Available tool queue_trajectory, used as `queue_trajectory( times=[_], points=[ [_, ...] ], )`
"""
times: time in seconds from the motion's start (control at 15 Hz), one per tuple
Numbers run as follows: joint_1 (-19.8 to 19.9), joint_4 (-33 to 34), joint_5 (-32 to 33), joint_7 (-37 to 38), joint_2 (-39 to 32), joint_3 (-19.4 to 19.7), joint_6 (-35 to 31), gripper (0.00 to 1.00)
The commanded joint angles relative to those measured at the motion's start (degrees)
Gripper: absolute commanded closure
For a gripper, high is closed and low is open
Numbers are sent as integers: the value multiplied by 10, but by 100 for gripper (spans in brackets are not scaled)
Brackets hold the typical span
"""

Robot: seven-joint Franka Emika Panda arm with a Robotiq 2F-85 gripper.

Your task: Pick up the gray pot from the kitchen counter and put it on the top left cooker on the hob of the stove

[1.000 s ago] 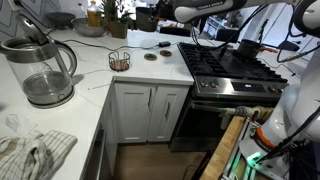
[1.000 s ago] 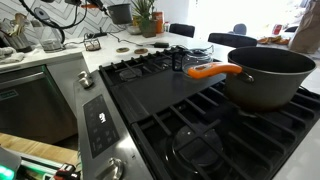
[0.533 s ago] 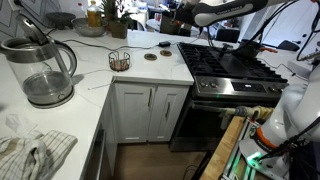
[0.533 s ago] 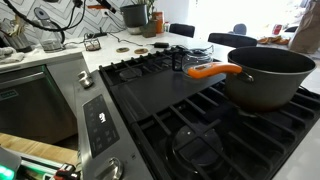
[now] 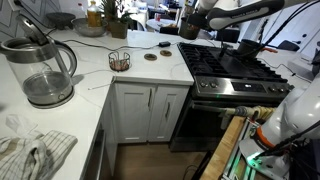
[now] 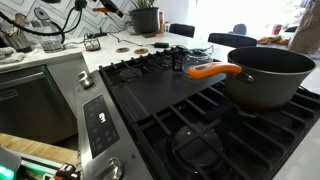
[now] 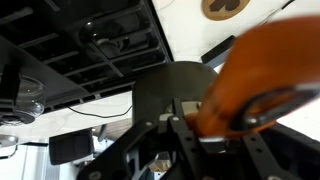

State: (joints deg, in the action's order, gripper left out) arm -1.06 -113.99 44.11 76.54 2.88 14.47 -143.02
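Observation:
My gripper (image 5: 192,20) hangs in the air over the far left of the black hob (image 5: 235,62) of the stove (image 5: 225,110). It is shut on the gray pot (image 5: 187,27), which it holds by an orange handle (image 7: 255,75). The wrist view shows the pot's dark round body (image 7: 165,95) just beyond my fingers (image 7: 205,125). The pot also shows in an exterior view (image 6: 145,17), near the top edge. The top left cooker (image 5: 200,48) lies just below it, with its grate bare. The white kitchen counter (image 5: 95,75) is to the left.
A big gray pan with an orange handle (image 6: 265,75) sits on a back burner. On the counter are a glass kettle (image 5: 40,70), a small wire stand (image 5: 119,61), round coasters (image 5: 151,56) and a crumpled cloth (image 5: 30,150). A plant and bottles stand at the back.
My gripper has carried the gray pot sideways from above the back of the counter to above the hob's far-left corner. Nothing else has moved.

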Motion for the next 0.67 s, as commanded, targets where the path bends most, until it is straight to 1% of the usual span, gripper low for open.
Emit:
queue_trajectory(
  times=[0.0,0.13,0.33,0.4,0.47,0.6],
  points=[
    [41,-5,-5,-2,3,-35,0,68],
    [48,-11,-5,2,6,-38,0,68],
    [48,-12,-5,4,7,-41,0,68],
    [48,-12,-5,5,7,-42,0,92],
    [53,-5,12,26,1,-44,20,92],
    [64,-2,16,41,-4,-47,41,92]
  ],
)
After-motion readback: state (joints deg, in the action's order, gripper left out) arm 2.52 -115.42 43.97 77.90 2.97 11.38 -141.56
